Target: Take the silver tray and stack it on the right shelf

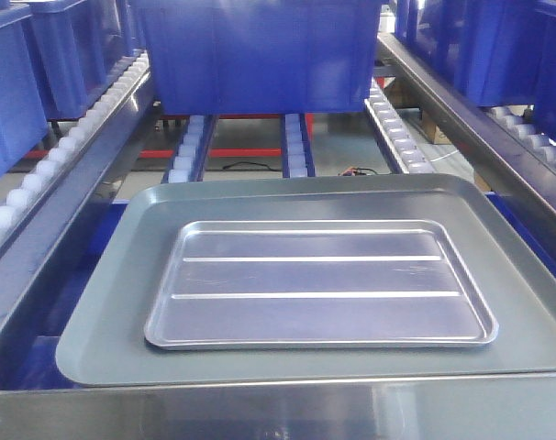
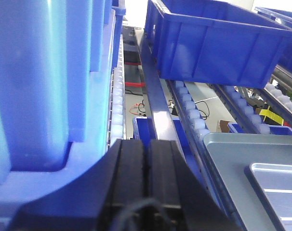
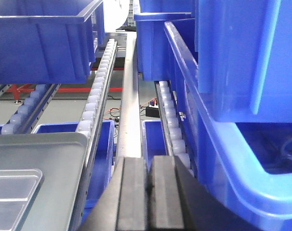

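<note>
The silver tray (image 1: 319, 284) lies flat inside a larger dull grey-green tray (image 1: 104, 339), nested and centred on its floor. Both rest on the right shelf (image 1: 278, 408), a steel roller rack with a flat front lip. My left gripper (image 2: 147, 144) is shut and holds nothing; it sits left of the trays, above a side rail. A corner of the silver tray (image 2: 278, 187) shows at its lower right. Off the trays' right side, my right gripper (image 3: 149, 161) is shut and empty, with the silver tray (image 3: 11, 192) at its lower left. Neither gripper shows in the front view.
A blue bin (image 1: 260, 50) sits on the rollers just behind the trays. More blue bins (image 3: 242, 96) fill the lanes on both sides, close to each wrist. Sloping steel rails (image 1: 480, 128) and white rollers (image 1: 397, 137) border the trays' lane.
</note>
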Robot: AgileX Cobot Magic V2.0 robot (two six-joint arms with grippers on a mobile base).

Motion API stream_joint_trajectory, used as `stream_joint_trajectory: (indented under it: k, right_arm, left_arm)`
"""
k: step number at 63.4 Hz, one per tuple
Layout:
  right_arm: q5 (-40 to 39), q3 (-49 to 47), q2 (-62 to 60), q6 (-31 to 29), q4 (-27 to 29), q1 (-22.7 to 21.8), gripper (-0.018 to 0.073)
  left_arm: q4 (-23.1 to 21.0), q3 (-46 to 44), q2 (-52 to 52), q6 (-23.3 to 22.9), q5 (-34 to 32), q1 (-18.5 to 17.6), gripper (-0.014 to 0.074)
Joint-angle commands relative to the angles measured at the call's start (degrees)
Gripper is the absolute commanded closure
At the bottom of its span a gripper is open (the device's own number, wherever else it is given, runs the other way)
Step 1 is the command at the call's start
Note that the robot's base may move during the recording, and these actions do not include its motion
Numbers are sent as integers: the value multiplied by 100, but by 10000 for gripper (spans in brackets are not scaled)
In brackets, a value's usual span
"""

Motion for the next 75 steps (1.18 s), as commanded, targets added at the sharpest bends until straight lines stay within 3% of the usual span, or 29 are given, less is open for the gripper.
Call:
stream_joint_trajectory:
  k: [1, 75]
  right_arm:
    - [-264, -88, -120, -75, 8, -35, 503]
    - [-214, -98, -120, -70, 8, -30, 503]
  left_arm:
    - [-35, 111, -86, -8, -495, -51, 689]
    - [-35, 111, -86, -8, -495, -51, 689]
